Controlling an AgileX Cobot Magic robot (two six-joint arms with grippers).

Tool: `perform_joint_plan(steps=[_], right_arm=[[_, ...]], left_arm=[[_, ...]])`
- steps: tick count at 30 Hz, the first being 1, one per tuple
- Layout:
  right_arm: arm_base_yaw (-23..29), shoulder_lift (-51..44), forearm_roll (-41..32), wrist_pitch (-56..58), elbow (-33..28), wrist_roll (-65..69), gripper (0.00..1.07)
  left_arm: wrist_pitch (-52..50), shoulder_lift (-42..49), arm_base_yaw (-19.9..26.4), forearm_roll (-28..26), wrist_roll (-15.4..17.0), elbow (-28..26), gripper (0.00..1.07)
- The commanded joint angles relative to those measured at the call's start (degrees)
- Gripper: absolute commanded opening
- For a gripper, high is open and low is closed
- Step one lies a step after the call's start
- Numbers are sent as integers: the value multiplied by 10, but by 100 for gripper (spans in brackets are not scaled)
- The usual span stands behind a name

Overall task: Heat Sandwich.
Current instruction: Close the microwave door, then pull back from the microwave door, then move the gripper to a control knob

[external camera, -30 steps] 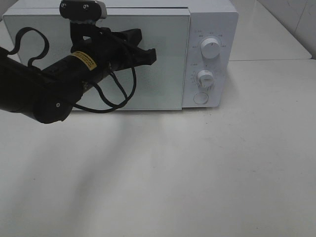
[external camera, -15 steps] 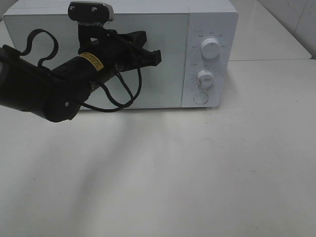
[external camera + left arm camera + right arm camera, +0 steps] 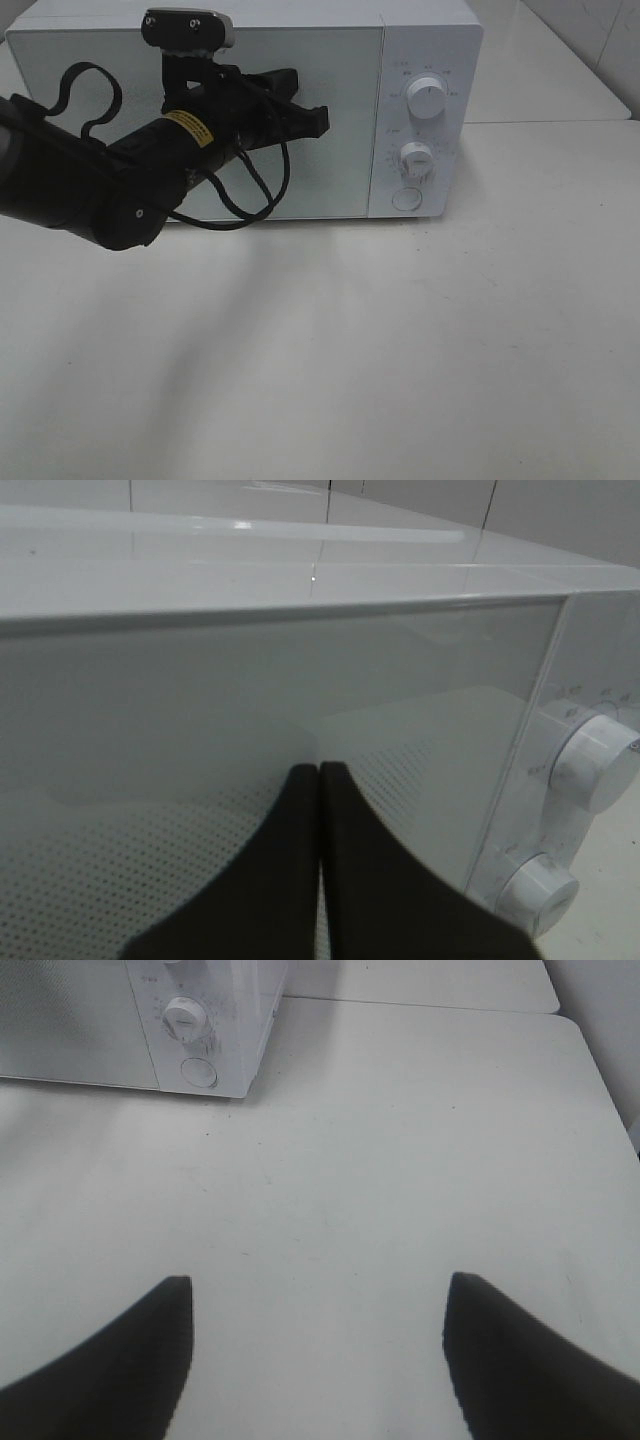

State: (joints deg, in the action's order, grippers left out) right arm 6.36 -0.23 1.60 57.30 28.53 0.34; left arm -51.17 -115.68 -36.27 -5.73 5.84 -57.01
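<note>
1. You have one microwave, directly ahead of the left gripper.
2. You have two dials on it: upper knob and lower knob.
3. You have one round button.
4. You have two grippers, counting the right gripper.
5. You have one table.

The left arm reaches in from the left edge of the surface, held high and angled toward the back edge. The left gripper has its jaws pressed together, holding nothing. The right gripper hangs above the surface, jaws spread wide, holding nothing.
</note>
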Motion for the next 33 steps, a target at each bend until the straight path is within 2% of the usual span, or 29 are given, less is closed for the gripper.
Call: perform_joint_plan(steps=[1, 15, 19, 22, 23, 24, 25, 27, 28, 29, 31, 33], right_arm=[[-5, -16, 1, -3, -1, 3, 68], [-5, -16, 1, -3, -1, 3, 68], [-5, -16, 1, -3, -1, 3, 68], [-5, -16, 1, -3, -1, 3, 68], [-5, -16, 1, -3, -1, 3, 68], [-5, -16, 1, -3, -1, 3, 68], [-5, -16, 1, -3, -1, 3, 68], [-5, -16, 1, -3, -1, 3, 68], [-5, -16, 1, -3, -1, 3, 68], [-5, -16, 1, -3, -1, 3, 68], [-5, -16, 1, -3, -1, 3, 68], [-5, -16, 1, -3, -1, 3, 68]], left_arm=[[5, 8, 0, -48, -2, 9, 0], [10, 71, -25, -52, -4, 125, 0], [52, 99, -28, -42, 9, 152, 1], [158, 136, -28, -12, 21, 157, 27], [158, 136, -28, -12, 21, 157, 27], [186, 146, -28, -3, 28, 157, 41], [230, 164, -28, 6, 37, 157, 70], [285, 183, -28, 6, 37, 157, 97], [285, 183, -28, 6, 37, 157, 97], [314, 195, -28, 5, 37, 157, 102], [383, 230, -28, 6, 26, 157, 99], [399, 238, -28, 6, 26, 157, 99]])
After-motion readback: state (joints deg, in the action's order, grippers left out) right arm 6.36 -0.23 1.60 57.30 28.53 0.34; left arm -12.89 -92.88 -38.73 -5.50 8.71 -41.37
